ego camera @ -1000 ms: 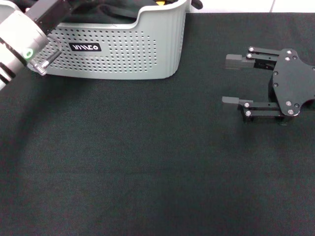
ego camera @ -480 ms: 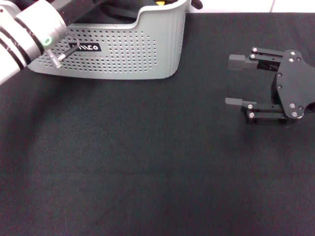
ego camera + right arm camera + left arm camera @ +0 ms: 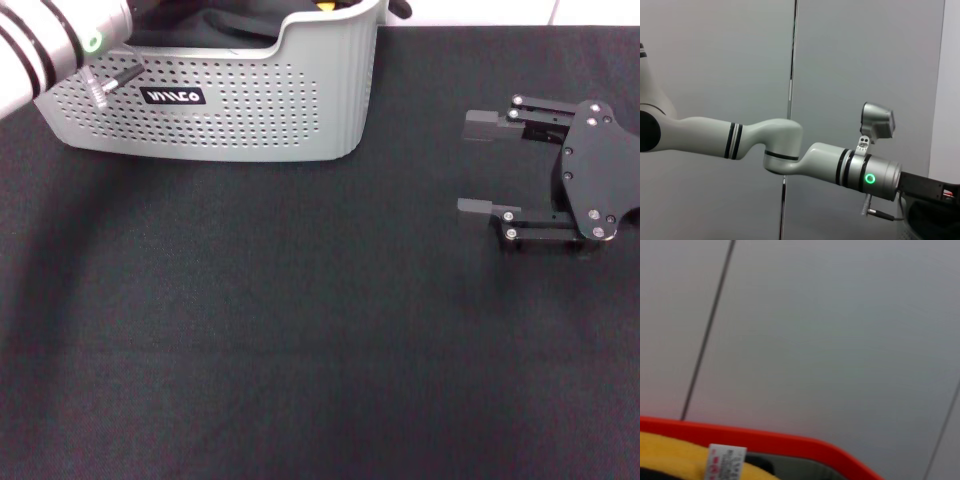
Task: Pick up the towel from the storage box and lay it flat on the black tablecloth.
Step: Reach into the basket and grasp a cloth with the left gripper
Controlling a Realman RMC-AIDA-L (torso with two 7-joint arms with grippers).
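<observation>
while the large plain black tablecloth (image 3: 300, 330) spreads bare toward its near edge, the light grey perforated storage box (image 3: 240, 100) sits far left, the yellow-backed towel (image 3: 675, 457) inside; left gripper's state hidden, right gripper (image 3: 482, 167) spread wide.

storage box (image 3: 230, 100) far left on black tablecloth (image 3: 300, 350)
</observation>
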